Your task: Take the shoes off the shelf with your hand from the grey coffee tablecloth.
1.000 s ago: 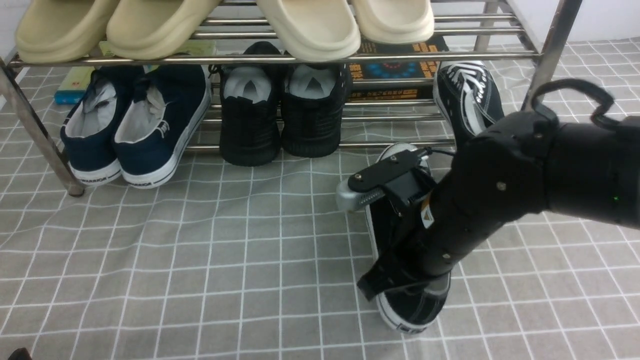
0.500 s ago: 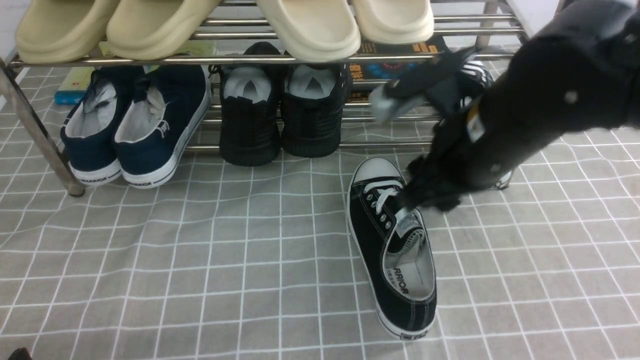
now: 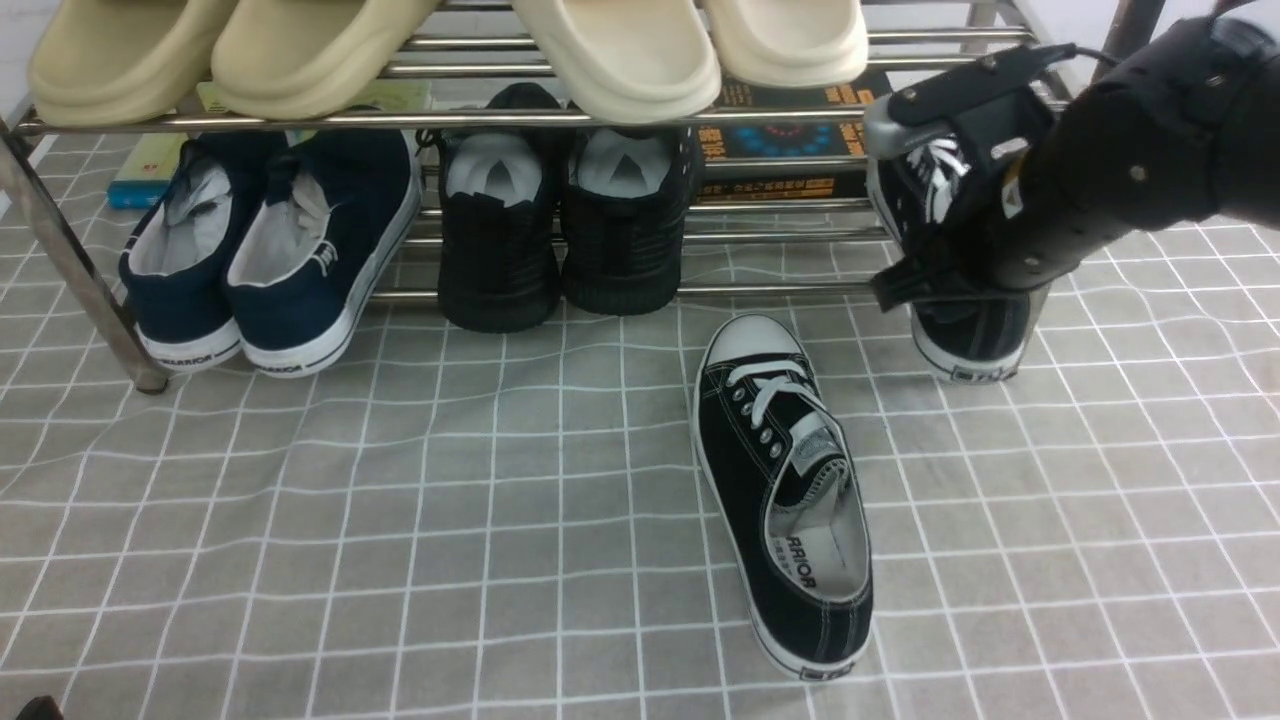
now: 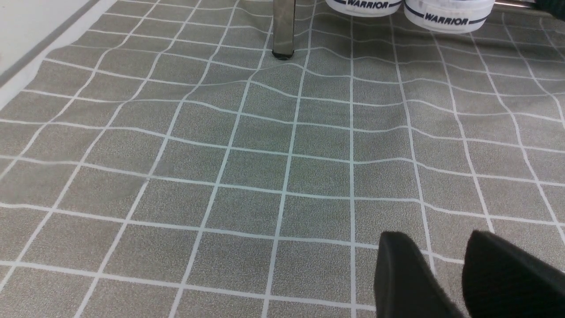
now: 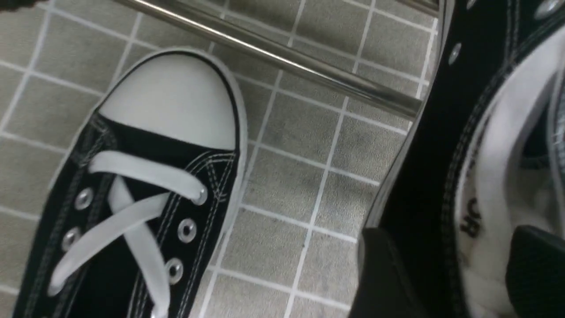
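Black canvas with white laces is what's wanted: one sneaker [image 3: 785,500] is already laid on the grey tablecloth [image 3: 400,500] in front of the shelf [image 3: 560,118], toe toward it. Its mate [image 3: 968,340] is perched at the shelf's right end on the lower bars, long axis run front to back, heel stuck out past the front bar. The right gripper [image 5: 452,247] is set over that heel, jaws spread wide, collar wall between them but not seen pinched. The left gripper [image 4: 446,260], narrow and empty, is found well in front of the shelf's left leg [image 4: 283,26], so the right is judged nearer. The mate's middle is hidden by the arm [image 3: 1120,170]; pad contact can't be made out.
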You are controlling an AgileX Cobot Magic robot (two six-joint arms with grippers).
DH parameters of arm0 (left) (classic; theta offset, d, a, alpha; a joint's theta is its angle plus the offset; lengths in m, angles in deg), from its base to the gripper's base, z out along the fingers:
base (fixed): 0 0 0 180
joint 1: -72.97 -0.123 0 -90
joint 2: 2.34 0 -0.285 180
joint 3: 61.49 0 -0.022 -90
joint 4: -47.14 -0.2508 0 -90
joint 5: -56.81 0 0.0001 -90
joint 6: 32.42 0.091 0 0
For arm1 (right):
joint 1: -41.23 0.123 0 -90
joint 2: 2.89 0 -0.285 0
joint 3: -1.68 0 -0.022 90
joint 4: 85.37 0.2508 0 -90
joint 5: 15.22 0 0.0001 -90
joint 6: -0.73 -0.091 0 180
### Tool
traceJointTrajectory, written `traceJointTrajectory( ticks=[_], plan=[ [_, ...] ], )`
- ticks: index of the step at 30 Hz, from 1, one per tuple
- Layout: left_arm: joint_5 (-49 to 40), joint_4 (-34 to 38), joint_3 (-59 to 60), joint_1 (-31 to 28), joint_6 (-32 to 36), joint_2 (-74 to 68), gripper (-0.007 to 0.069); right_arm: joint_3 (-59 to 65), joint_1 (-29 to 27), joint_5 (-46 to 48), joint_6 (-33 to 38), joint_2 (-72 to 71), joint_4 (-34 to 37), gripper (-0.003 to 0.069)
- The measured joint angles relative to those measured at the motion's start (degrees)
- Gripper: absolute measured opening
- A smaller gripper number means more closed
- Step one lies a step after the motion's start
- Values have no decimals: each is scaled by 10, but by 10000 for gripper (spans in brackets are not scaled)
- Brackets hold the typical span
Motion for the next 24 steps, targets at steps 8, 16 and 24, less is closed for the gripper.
traceJointTrajectory(
  ticks=[8, 16, 24],
  plan=[
    [0, 0, 0, 0, 0, 0, 239, 0, 0, -2, 0, 30, -32, 267],
    [0, 0, 0, 0, 0, 0, 239, 1, 74, 192, 6, -76, 15, 6],
    [0, 0, 0, 0, 0, 0, 239, 91, 122, 261, 7, -191, 94, 6]
  ],
)
